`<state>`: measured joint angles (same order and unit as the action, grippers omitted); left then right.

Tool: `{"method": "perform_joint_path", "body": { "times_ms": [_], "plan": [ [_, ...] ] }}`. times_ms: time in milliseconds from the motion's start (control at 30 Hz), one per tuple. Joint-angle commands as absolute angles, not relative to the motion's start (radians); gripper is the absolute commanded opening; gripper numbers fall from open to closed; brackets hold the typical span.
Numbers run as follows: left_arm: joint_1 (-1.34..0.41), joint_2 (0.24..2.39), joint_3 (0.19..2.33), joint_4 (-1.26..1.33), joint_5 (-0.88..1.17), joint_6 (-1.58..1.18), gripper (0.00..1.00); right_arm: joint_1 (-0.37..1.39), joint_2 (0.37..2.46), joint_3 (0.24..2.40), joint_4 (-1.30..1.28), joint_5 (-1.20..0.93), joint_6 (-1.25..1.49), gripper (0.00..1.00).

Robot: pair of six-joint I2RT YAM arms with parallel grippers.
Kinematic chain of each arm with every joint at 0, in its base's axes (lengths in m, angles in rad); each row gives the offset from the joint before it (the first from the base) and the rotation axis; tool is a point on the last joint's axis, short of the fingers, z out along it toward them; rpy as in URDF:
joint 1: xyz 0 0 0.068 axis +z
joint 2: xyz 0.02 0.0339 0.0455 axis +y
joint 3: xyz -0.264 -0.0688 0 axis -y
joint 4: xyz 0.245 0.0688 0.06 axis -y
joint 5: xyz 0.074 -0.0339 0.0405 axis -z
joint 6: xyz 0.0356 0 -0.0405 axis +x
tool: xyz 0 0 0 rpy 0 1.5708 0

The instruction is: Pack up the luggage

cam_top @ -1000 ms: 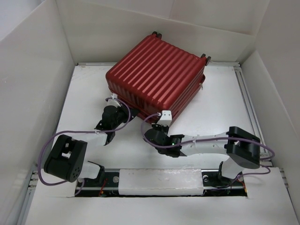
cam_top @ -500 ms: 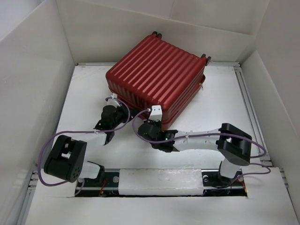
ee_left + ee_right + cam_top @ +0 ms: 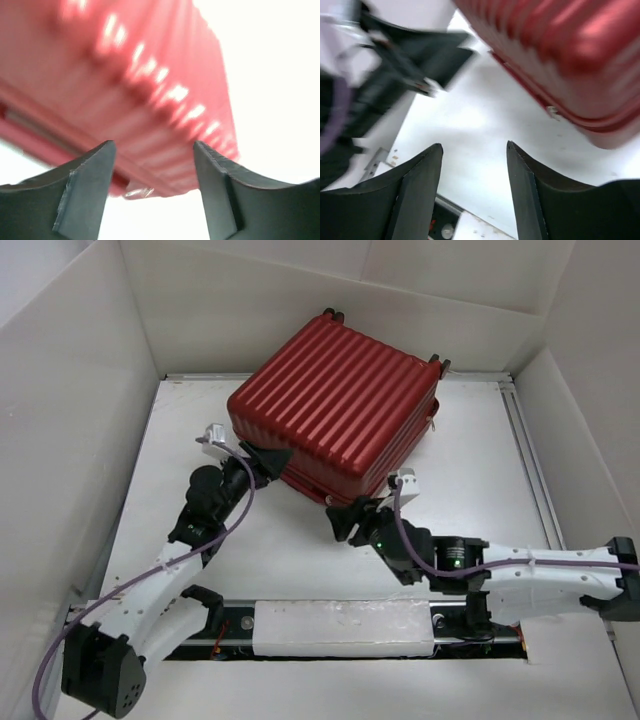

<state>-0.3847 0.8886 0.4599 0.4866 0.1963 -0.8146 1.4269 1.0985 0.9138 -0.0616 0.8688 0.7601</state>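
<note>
The luggage (image 3: pixel 335 405) is a dark red ribbed hard-shell suitcase, lying shut at the back middle of the white table (image 3: pixel 470 470). My left gripper (image 3: pixel 263 462) stands open at its near left corner, nothing between the fingers. In the left wrist view the red shell (image 3: pixel 150 75) fills the upper left beyond the left gripper (image 3: pixel 152 147), with a metal zipper pull (image 3: pixel 137 191) at its seam. My right gripper (image 3: pixel 345 519) is open just in front of the near corner. In the right wrist view the right gripper (image 3: pixel 474 146) frames bare table, the luggage (image 3: pixel 560 55) at upper right.
White walls (image 3: pixel 70 420) enclose the table on the left, back and right. A metal rail with a white padded block (image 3: pixel 340 627) runs along the near edge. Another rail (image 3: pixel 527 445) lines the right side. The left arm (image 3: pixel 395 70) shows blurred in the right wrist view.
Both grippers have gone from shut to open. The left arm has lifted its gripper at the suitcase's front side. The right arm has risen, its gripper still near the suitcase's front edge.
</note>
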Motion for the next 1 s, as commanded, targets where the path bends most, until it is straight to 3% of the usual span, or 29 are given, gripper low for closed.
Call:
{"method": "perform_joint_path", "body": {
  "times_ms": [0, 100, 133, 200, 433, 533, 667, 800, 967],
  "plan": [
    [-0.383, 0.830, 0.613, 0.347, 0.042, -0.804, 0.61, 1.413, 1.029, 0.891, -0.254, 0.942, 0.818, 0.60],
    [-0.341, 0.958, 0.829, 0.207, 0.032, -0.772, 0.66, 1.343, 0.990, 0.911, -0.382, 0.931, 0.851, 0.27],
    [-0.278, 1.045, 0.926, 0.163, 0.131, -0.800, 0.63, 1.329, 0.968, 0.911, -0.418, 0.922, 0.860, 0.08],
    [-0.205, 1.128, 1.004, 0.173, 0.228, -0.843, 0.60, 1.301, 0.944, 0.920, -0.448, 0.922, 0.861, 0.00],
    [0.045, 1.473, 1.361, 0.054, 0.218, -0.884, 0.59, 1.166, 0.804, 0.882, -0.580, 0.914, 0.916, 0.00],
    [0.077, 1.607, 1.498, -0.050, 0.218, -0.816, 0.58, 1.037, 0.779, 0.868, -0.580, 0.884, 0.896, 0.00],
    [0.086, 1.880, 1.795, -0.216, 0.205, -0.712, 0.58, 0.815, 0.847, 0.868, -0.461, 0.752, 0.719, 0.00],
    [0.086, 2.018, 1.903, -0.241, 0.255, -0.701, 0.58, 0.529, 0.985, 0.868, -0.290, 0.514, 0.612, 0.00],
    [0.043, 2.198, 2.080, -0.296, 0.334, -0.681, 0.59, 0.348, 1.129, 0.883, -0.137, 0.295, 0.571, 0.00]
  ]
}}
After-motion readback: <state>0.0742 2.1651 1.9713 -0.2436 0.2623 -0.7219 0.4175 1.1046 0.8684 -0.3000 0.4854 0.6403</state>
